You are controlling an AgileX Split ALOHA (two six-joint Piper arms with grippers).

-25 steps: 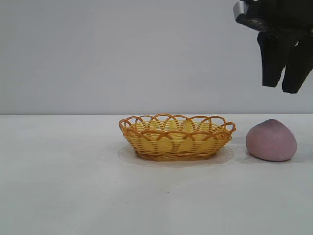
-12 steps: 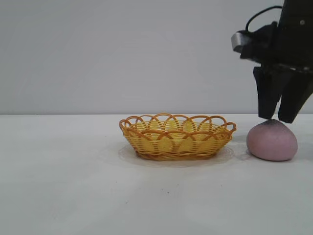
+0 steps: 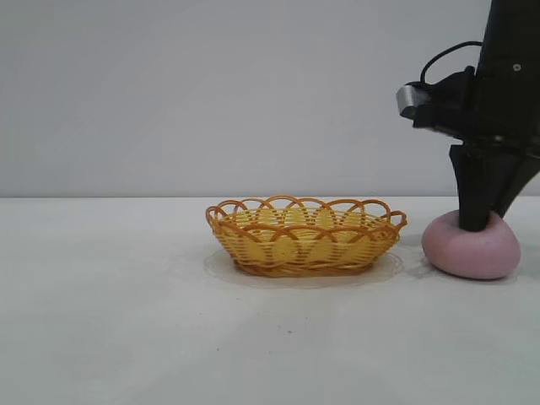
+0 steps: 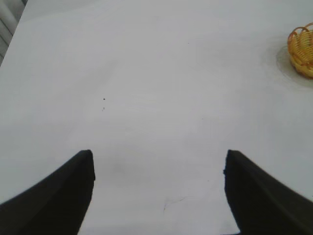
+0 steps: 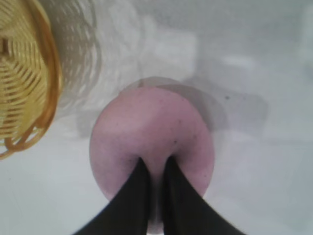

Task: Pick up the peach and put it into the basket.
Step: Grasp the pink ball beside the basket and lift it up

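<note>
The pink-mauve peach lies on the white table just right of the yellow woven basket. My right gripper comes straight down onto the peach's top and presses it flatter. In the right wrist view its two black fingers sit close together and pinch a fold of the peach between them, at the gripper's tips. The basket's rim shows beside the peach. My left gripper is open and empty over bare table, out of the exterior view.
The white table stretches left of and in front of the basket. In the left wrist view an end of the basket shows far off. A plain grey wall stands behind.
My right gripper has come down from well above the peach onto its top, and its fingers have closed into the fruit. The peach now looks squashed wider. The basket has not moved.
</note>
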